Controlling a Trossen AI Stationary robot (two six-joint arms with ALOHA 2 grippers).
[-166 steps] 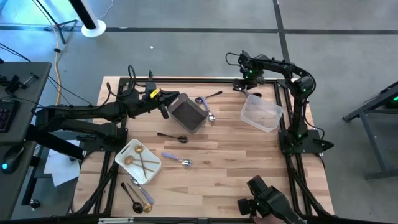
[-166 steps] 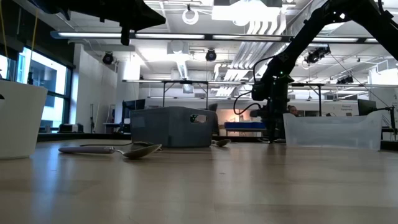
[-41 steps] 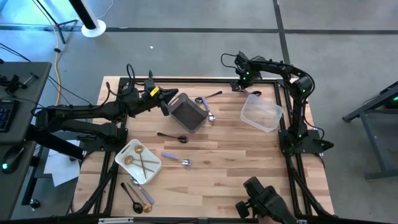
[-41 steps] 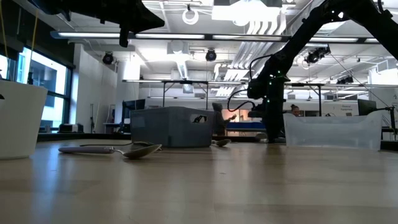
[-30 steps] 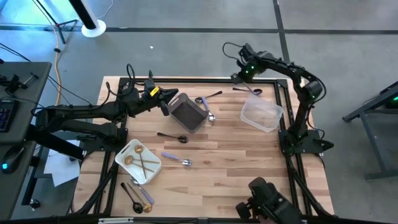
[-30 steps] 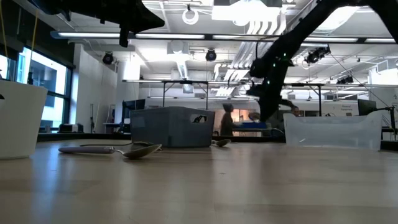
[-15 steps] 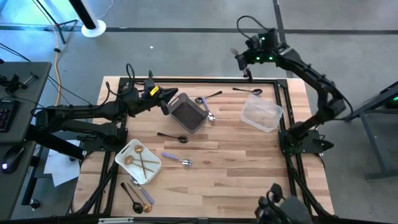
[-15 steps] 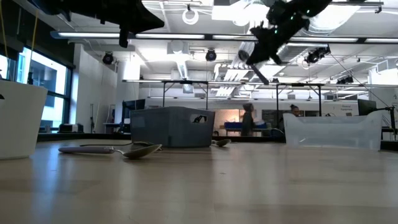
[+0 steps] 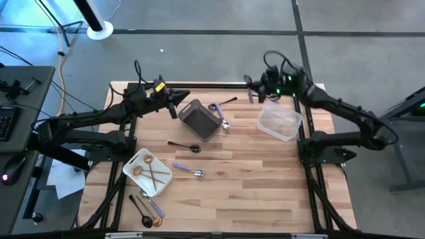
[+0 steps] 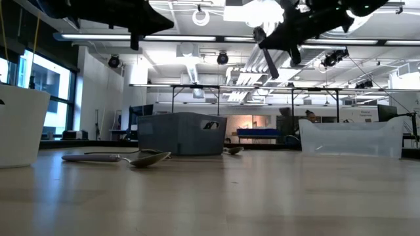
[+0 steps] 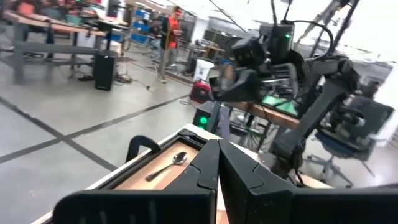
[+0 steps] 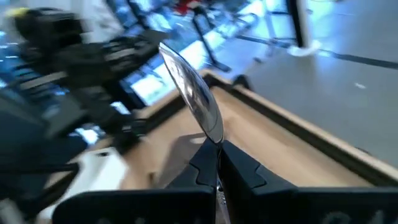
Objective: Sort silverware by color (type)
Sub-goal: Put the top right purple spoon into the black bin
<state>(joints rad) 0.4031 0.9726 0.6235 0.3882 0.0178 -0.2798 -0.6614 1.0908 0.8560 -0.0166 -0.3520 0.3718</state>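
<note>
My right gripper [image 9: 251,90] hangs high above the table's far edge, between the grey bin [image 9: 200,120] and the clear tub [image 9: 279,121], shut on a shiny silver spoon [image 12: 194,94]. My left gripper [image 9: 178,99] is shut and empty, hovering just left of the bin. Gold pieces lie in the white tray [image 9: 136,157]. A lilac-handled spoon [image 9: 188,170] and a black spoon [image 9: 185,146] lie flat on the wood mid-table. A black piece [image 9: 224,103] and a silver spoon [image 9: 226,124] lie beside the bin. Black, gold and lilac pieces [image 9: 147,209] lie at the near-left corner. My right gripper pinches the silver spoon between its two fingers at the neck just below the bowl [image 12: 214,139]. The bowl [image 12: 189,87] sticks out past the fingertips. The handle hangs down below the fingers. The spoon is lifted clear, high over the table.
The black table frame runs along the far edge [image 9: 219,85] under my right gripper. A silver spoon [image 11: 165,166] lies on the wood near that edge. In the low view the bin [image 10: 180,134], tub [image 10: 351,137] and tray [image 10: 20,124] stand on the table, with spoons on the wood between the tray and the bin.
My right gripper has risen from table height at the far edge to well above it, carrying the spoon, and has swung out beyond the far edge and back over the table toward the bin. My left gripper has shifted slightly toward the far edge.
</note>
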